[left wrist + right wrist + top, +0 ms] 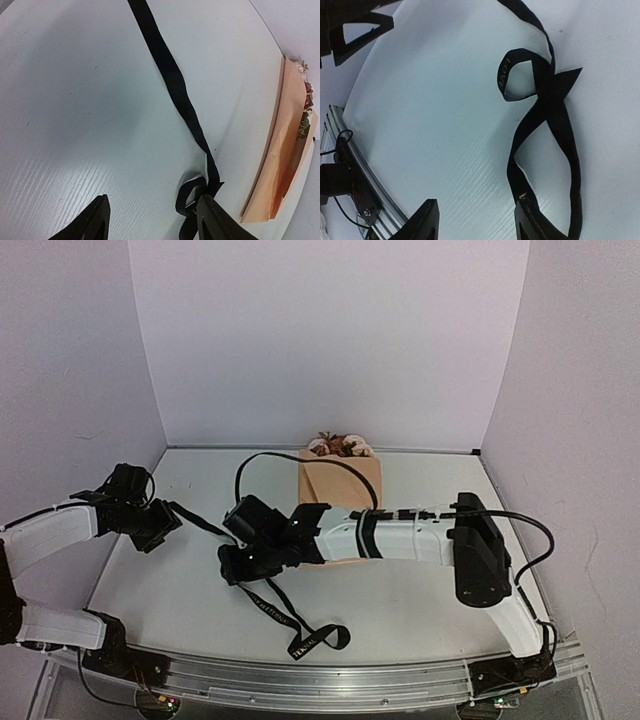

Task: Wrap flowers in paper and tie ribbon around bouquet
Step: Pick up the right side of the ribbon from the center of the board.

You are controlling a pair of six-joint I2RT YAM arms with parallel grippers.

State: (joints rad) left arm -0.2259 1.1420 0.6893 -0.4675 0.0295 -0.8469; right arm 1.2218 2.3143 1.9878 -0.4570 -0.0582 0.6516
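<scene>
two low arms [60,530] [400,535], left tool [152,212] and right tool [475,215] agape

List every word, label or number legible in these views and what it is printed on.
"LOVE": light letters on the loop of the long narrow black ribbon, right wrist view.
Further lettering along the same ribbon, top view: too small to read.
No other text visible.

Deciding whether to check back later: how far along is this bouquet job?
Wrapping looks done: flowers sit inside the paper cone. Nothing looks gripped; left gripper and right gripper stand open by the ribbon, lying loose on the table. Tying it round the bouquet is left.
</scene>
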